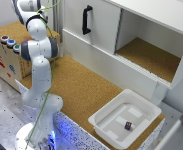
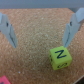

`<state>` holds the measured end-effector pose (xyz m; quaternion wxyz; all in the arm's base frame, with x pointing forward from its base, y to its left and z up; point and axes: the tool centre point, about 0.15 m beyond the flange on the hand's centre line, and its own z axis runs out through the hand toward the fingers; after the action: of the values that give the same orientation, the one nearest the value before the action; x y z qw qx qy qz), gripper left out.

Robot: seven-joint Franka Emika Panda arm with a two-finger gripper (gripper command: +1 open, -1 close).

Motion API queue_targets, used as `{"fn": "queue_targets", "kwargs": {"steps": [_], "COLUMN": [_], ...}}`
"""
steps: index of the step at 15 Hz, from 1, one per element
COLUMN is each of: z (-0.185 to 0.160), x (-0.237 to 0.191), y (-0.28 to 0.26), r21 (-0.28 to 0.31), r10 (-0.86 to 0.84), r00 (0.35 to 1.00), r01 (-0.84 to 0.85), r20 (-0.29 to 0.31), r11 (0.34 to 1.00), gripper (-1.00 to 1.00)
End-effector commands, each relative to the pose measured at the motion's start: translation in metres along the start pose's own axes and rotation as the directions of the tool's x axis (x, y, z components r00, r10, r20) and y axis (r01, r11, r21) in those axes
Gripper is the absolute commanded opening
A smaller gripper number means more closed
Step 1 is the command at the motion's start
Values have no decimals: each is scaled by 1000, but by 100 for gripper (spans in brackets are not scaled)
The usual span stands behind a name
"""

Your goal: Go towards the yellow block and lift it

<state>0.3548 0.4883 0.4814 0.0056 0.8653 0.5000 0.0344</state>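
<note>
1. Two grey fingers point(image 2: 8, 31) of our tool point(image 2: 41, 32) stand wide apart in the wrist view, with nothing between them, so the tool is open and empty.
2. We see the small yellow-green cube marked with a dark letter N point(image 2: 60, 57) lying on the brown cork-textured desk point(image 2: 40, 47), below and slightly to one side of the gap between the fingers, not touching either.
3. We judge the approach step is in hand: the block is not yet straddled.
4. Next we need to shift the tool sideways until the block sits centred between the fingers, descend, close, then lift.
5. A pink object point(image 2: 3, 80) shows at the frame's corner; we cannot identify it.
6. In the exterior view, the white plastic tray point(image 1: 107, 129) is well apart from the arm.
</note>
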Motion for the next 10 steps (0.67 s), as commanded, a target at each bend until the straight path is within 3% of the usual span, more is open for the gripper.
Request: {"fn": "queue_targets", "kwargs": {"steps": [1, 4, 10], "z": [6, 19, 48], "x": [15, 15, 11], "y": [25, 44, 41], "r21": [-27, -50, 23], "r10": [-292, -313, -276], "r00": [945, 943, 958], "r01": [299, 320, 275], "r20": [149, 115, 83], "r11": [954, 946, 961], "gripper": [100, 100, 100]}}
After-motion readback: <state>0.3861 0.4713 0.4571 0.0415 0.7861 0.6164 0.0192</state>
